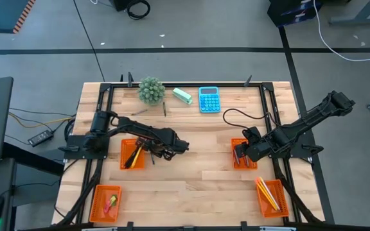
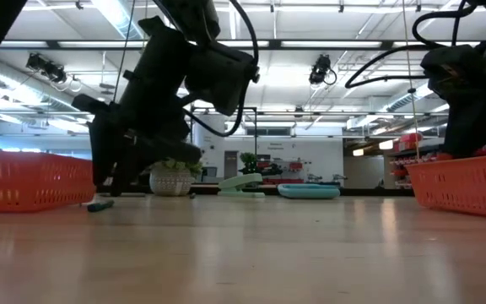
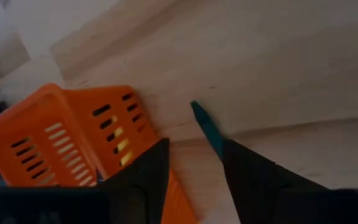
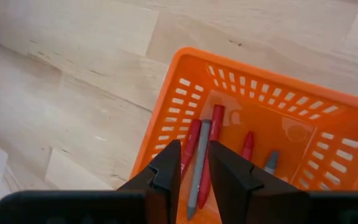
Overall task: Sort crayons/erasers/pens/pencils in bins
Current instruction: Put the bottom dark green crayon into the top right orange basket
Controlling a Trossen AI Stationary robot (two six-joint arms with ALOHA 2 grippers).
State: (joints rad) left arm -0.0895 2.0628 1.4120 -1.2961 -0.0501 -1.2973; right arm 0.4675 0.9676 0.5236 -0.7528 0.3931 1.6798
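The left gripper (image 1: 151,150) hangs low just beside the right wall of the orange slotted plastic bin (image 1: 132,154) on the pale wooden bench (image 1: 191,138), fingers parted around a slim teal-tipped stick (image 3: 206,128) lying on the wood. Bare bench spreads rightward. The right gripper (image 4: 194,165) hovers over the red-crayon bin (image 4: 289,112), fingers slightly apart, grasping nothing.

Grey floor (image 1: 191,25) all around my wooden table (image 1: 191,160), black cables (image 1: 88,32) trailing across it. Beyond the table edge, long ceiling lights (image 2: 327,44) glow over an open, bright room.
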